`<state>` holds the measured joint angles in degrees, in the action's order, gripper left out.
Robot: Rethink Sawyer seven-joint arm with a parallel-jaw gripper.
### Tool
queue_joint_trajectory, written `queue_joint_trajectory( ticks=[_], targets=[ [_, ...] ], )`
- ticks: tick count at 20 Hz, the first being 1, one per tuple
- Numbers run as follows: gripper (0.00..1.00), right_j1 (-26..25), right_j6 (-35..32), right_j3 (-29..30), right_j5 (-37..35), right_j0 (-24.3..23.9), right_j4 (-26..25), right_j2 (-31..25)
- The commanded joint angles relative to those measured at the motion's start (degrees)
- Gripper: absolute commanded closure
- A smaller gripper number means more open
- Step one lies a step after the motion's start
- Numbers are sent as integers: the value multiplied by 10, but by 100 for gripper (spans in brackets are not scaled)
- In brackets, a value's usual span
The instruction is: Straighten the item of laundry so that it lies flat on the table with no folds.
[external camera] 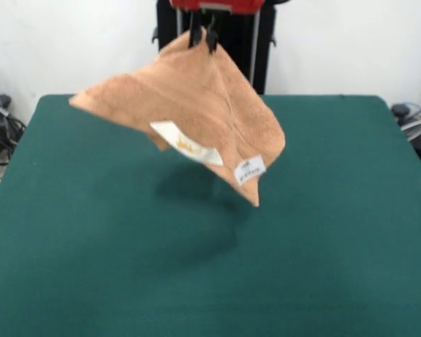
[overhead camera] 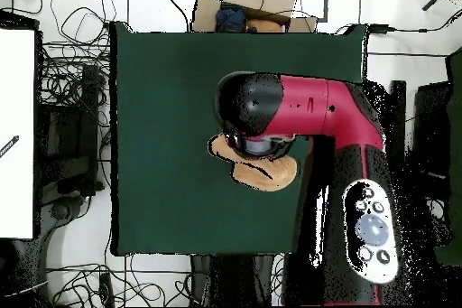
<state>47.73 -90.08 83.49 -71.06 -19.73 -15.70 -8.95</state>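
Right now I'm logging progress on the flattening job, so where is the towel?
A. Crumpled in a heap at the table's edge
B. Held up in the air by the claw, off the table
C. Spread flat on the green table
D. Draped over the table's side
B: in the front view the claw pinches the towel at its top, and it hangs above the table, casting a shadow below.

Tangled black cables are lying on the white floor beside one long edge of the surface, with more cables showing in the front view. A cardboard box holding dark and orange items is sitting just beyond another edge. A white panel is lying at the overhead view's edge.
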Motion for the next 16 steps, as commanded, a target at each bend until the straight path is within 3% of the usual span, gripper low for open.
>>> queue_joint_trajectory(
  ticks=[1, 8, 16],
  targets=[
    [100, 113, 114, 155, 23, -17, 17, -31],
    [100, 199, 136, 226, 17, -37, 47, -27],
    [100, 236, 116, 290, 67, -41, 40, -20]
  ],
)
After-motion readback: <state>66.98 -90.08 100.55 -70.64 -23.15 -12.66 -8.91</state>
